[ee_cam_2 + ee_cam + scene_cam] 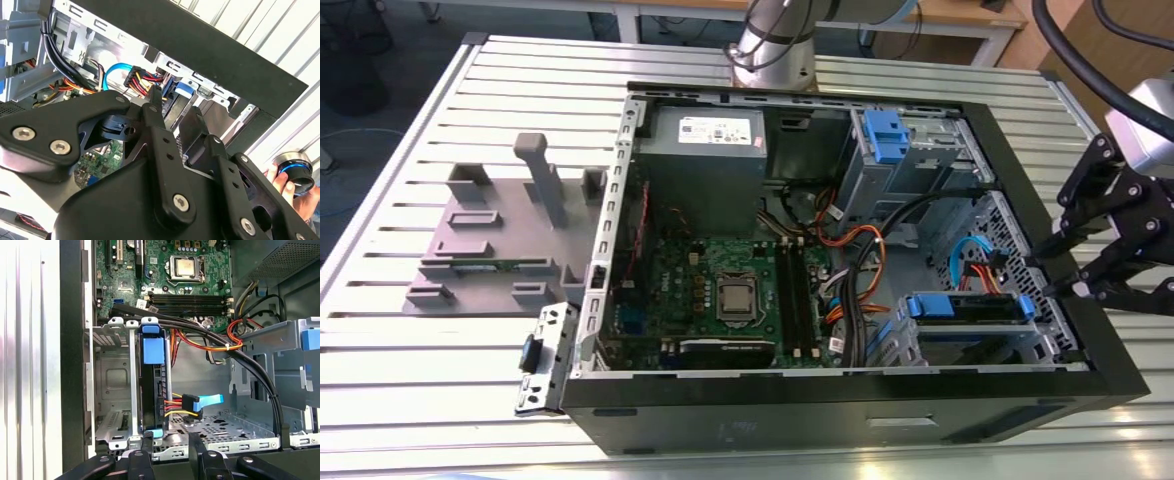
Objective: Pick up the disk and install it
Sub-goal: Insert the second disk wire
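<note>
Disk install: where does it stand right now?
Looks mostly done: the disk, in its blue bracket, sits upright in the drive cage inside the case. The gripper is right by its near edge, holding nothing. The power connector hangs beside the disk; full seating can't be confirmed.

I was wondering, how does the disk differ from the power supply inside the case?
The disk is slim, stands on edge in a drive cage and wears a blue bracket. The power supply is a far bulkier grey box with a white sticker, in the opposite corner. Both sit inside the case.
</note>
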Robot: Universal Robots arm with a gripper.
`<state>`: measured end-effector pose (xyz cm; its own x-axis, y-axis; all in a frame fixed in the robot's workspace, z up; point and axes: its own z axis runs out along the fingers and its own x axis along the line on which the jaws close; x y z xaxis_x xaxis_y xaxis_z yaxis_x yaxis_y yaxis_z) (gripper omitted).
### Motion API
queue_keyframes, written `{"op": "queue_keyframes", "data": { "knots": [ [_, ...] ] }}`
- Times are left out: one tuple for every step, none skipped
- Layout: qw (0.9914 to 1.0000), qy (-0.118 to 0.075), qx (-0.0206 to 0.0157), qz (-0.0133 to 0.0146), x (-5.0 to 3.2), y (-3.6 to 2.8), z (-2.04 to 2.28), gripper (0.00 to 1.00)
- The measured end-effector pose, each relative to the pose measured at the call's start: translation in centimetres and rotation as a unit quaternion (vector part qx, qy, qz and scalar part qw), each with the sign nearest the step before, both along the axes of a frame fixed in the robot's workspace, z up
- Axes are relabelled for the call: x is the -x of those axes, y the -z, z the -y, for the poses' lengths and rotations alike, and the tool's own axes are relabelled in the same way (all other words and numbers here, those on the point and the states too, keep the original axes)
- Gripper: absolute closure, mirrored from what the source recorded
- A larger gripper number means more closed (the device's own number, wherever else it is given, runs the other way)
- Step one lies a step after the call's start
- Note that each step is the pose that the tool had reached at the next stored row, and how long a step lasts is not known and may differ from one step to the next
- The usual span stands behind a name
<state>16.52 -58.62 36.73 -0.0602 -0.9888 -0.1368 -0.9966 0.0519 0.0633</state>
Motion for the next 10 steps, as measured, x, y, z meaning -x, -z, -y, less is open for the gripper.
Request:
{"op": "queue_keyframes", "data": {
  "knots": [
    [1.0, 0.0, -0.0001, 0.0, 0.05, 0.01, 0.0, 0.58],
    [1.0, 0.0, -0.0001, 0.0, 0.09, 0.02, 0.01, 0.58],
    [1.0, 0.0, -0.0001, 0.0, 0.14, 0.03, 0.01, 0.58],
    [1.0, 0.0, -0.0001, 0.0, 0.17, 0.04, 0.0, 0.58],
    [1.0, 0.0, -0.0001, 0.0, 0.19, 0.04, 0.01, 0.58],
    [1.0, 0.0, -0.0001, 0.0, 0.21, 0.04, 0.0, 0.58],
    [1.0, 0.0, -0.0001, 0.0, 0.23, 0.05, 0.0, 0.58],
    [1.0, 0.0, -0.0001, 0.0, 0.3, 0.18, 0.0, 0.58],
    [1.0, 0.0, -0.0001, 0.0, 0.3, 0.27, -0.15, 0.58],
    [1.0, 0.0, -0.0001, 0.0, 0.31, 0.27, -0.17, 0.58]
  ]
}}
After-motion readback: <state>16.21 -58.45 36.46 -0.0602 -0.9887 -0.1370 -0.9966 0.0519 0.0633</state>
